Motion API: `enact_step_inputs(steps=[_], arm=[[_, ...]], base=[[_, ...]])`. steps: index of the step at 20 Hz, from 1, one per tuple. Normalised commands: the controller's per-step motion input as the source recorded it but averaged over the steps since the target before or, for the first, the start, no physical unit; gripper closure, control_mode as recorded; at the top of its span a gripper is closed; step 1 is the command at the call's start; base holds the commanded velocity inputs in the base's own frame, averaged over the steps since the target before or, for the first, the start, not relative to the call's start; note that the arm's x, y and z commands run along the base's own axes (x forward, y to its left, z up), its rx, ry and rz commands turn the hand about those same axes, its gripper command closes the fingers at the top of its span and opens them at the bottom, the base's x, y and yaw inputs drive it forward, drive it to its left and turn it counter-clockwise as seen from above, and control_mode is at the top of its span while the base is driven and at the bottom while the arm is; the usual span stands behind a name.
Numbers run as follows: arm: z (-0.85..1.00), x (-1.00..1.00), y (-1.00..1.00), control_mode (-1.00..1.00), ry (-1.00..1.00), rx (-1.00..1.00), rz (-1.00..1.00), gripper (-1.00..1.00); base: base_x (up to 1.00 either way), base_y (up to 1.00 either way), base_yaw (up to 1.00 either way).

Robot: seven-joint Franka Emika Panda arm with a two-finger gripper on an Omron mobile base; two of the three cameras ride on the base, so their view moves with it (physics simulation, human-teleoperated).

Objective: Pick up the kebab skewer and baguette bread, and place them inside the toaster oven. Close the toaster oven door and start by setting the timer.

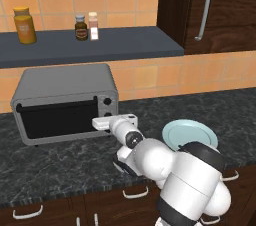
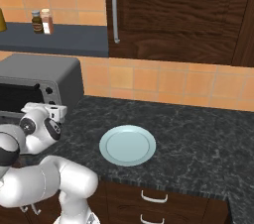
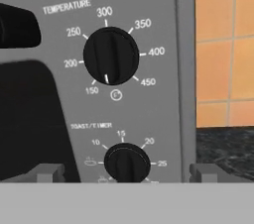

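The grey toaster oven (image 1: 65, 101) stands on the counter at the left, and its door (image 1: 57, 118) with the dark window is closed upright. My gripper (image 1: 98, 122) sits right in front of the oven's knob panel. In the hand view my gripper (image 3: 127, 172) is open, its two fingertips (image 3: 49, 172) wide apart on either side of the black timer knob (image 3: 126, 163) and touching nothing. Higher on the panel is the temperature knob (image 3: 110, 55). The kebab skewer and the baguette bread are hidden from view.
An empty pale blue plate (image 1: 190, 134) lies on the dark stone counter (image 1: 60, 165) right of the oven. A shelf (image 1: 90, 45) above carries a yellow jar (image 1: 24, 25) and two small bottles (image 1: 86, 26). A dark cabinet (image 1: 215, 5) stands at the right.
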Motion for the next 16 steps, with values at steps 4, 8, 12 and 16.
enact_step_inputs(steps=[4, 8, 12, 16], arm=[[0.0, 0.17, 0.0, -1.0, 0.0, 0.0, 0.0, -1.0], [0.0, 0.06, 0.0, -1.0, 0.0, 0.0, -0.01, -1.0], [0.0, 0.0, 0.01, -1.0, 0.0, 0.0, -0.03, -1.0], [0.0, 0.0, 0.07, -1.0, 0.0, 0.0, -0.04, -1.0]], base=[[0.0, 0.0, 0.0], [0.0, 0.0, 0.0], [0.0, 0.0, 0.0], [0.0, 0.0, 0.0]])
